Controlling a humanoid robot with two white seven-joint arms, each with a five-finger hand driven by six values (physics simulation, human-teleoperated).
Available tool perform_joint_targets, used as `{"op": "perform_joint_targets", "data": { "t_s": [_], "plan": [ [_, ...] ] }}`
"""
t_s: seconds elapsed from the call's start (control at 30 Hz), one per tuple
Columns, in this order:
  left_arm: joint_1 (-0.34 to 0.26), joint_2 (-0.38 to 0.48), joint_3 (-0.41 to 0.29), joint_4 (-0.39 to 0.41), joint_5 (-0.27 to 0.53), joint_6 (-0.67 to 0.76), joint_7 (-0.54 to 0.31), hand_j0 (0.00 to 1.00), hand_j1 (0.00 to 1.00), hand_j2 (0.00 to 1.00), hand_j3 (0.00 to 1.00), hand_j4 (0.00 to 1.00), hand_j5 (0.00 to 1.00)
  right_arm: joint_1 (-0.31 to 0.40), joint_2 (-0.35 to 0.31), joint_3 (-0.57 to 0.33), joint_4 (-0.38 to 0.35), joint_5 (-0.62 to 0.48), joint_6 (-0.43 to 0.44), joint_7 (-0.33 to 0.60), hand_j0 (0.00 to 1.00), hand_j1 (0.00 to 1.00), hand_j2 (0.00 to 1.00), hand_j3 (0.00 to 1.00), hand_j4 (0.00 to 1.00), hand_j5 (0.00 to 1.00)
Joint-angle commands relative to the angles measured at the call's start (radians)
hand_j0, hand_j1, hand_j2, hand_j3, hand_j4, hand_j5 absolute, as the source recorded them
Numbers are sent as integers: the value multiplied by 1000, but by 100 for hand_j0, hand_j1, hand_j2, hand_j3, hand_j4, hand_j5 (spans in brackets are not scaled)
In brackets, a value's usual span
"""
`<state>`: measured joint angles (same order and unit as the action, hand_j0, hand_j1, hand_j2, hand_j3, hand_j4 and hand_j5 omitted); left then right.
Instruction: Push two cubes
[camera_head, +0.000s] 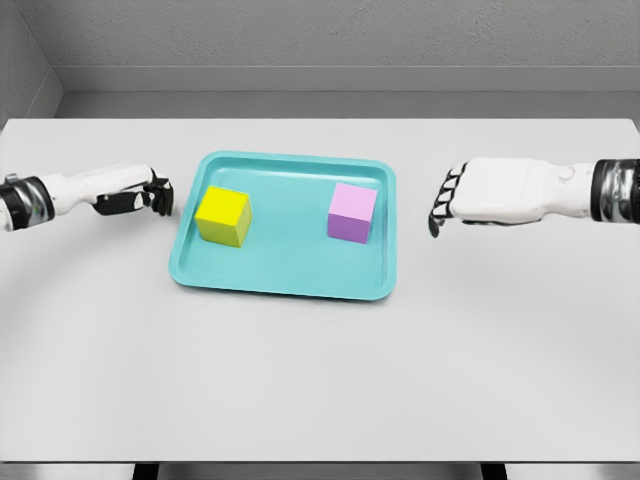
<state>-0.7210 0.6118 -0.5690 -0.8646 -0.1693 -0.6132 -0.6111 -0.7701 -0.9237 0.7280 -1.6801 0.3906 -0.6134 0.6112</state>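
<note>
Head view shows us at the start of the job, by our reading: neither cube is touched yet. Our left hand (140, 193) hangs at nine o'clock of the teal tray (290, 280), just beside its left rim, fingers curled in loosely and holding nothing. Our right hand (470, 195) sits at three o'clock, a little apart from the right rim, palm turned toward the tray, fingers bent downward and empty. On the tray the yellow cube (223, 216) stands toward the nine o'clock side, the pink cube (352, 212) toward three o'clock, the two well apart with bare tray between them. Each hand lines up roughly with its nearer cube. We judge both pushes remain, so the whole task is left to do.
</note>
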Motion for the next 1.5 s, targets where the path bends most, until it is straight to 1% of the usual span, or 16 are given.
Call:
{"op": "perform_joint_targets", "data": {
  "t_s": [0.0, 0.1, 0.2, 0.23, 0.33, 0.4, 0.43, 0.5, 0.6, 0.7, 0.8, 0.87, 0.9, 1.0, 1.2, 1.47],
  "plan": [
    [0, -15, -5, 9, 4, 2, 0, 8, 8, 8, 8, 8, 8, 0, 36, 10, 36, 1, 3, 0, 23, 23, 23, 23, 23, 23],
    [-12, -9, -6, 4, 4, 2, 0, 9, 9, 9, 9, 9, 9, -40, 71, 93, 62, 1, 3, 0, 23, 23, 23, 23, 23, 23],
    [-37, -9, -9, -2, 4, 2, 0, 10, 10, 10, 10, 10, 10, -49, 98, 103, 72, 2, 3, 0, 23, 23, 23, 23, 23, 23],
    [-40, -12, -26, -4, 4, 2, 0, 10, 10, 10, 10, 10, 10, -49, 111, 111, 80, 2, 3, 0, 23, 23, 23, 23, 23, 23],
    [-57, -17, -46, -44, 2, 2, 0, 10, 10, 10, 10, 10, 10, -66, 131, 126, 115, 17, 3, 0, 23, 23, 23, 23, 23, 23],
    [-58, -44, -48, -44, -41, 2, 0, 10, 10, 10, 10, 10, 10, -78, 149, 152, 125, 19, 3, 0, 23, 23, 23, 23, 23, 23],
    [-58, -63, -48, -42, -79, 2, 0, 10, 10, 10, 10, 10, 10, -84, 157, 154, 138, 19, 3, 0, 23, 23, 23, 23, 23, 23],
    [-63, -70, -48, -42, -108, 2, 0, 10, 10, 10, 10, 10, 10, -94, 166, 159, 165, 19, 3, 0, 24, 24, 24, 24, 24, 24],
    [-63, -73, -46, -40, -108, 2, 0, 10, 10, 10, 10, 10, 10, -107, 201, 175, 221, 21, 3, 0, 24, 24, 24, 24, 24, 24],
    [-61, -72, -48, -36, -110, 2, 0, 10, 10, 10, 10, 10, 10, -115, 212, 180, 235, 21, 3, 0, 24, 24, 24, 24, 24, 24],
    [-61, -79, -48, -37, -111, 2, 0, 10, 10, 10, 10, 10, 10, -115, 241, 194, 244, 56, 3, 0, 24, 24, 24, 24, 24, 24],
    [-60, -99, -48, -37, -142, 2, 0, 10, 10, 10, 10, 10, 10, -115, 247, 202, 252, 56, 3, 0, 24, 24, 24, 24, 24, 24],
    [-60, -102, -48, -36, -142, 2, 0, 10, 10, 10, 10, 10, 10, -123, 261, 205, 275, 57, 3, 0, 24, 24, 24, 24, 24, 24],
    [-58, -106, -48, -37, -142, 2, 0, 11, 11, 11, 11, 11, 11, -129, 269, 214, 283, 73, 3, 0, 24, 24, 24, 24, 24, 24],
    [-57, -127, -48, -34, -142, 2, 0, 11, 11, 11, 11, 11, 11, -137, 312, 215, 382, 100, 3, 0, 24, 24, 24, 24, 24, 24],
    [-63, -179, -46, -34, -139, 2, 0, 11, 11, 11, 11, 11, 11, -146, 342, 217, 461, 129, 3, 0, 24, 24, 24, 24, 24, 24]
  ]
}}
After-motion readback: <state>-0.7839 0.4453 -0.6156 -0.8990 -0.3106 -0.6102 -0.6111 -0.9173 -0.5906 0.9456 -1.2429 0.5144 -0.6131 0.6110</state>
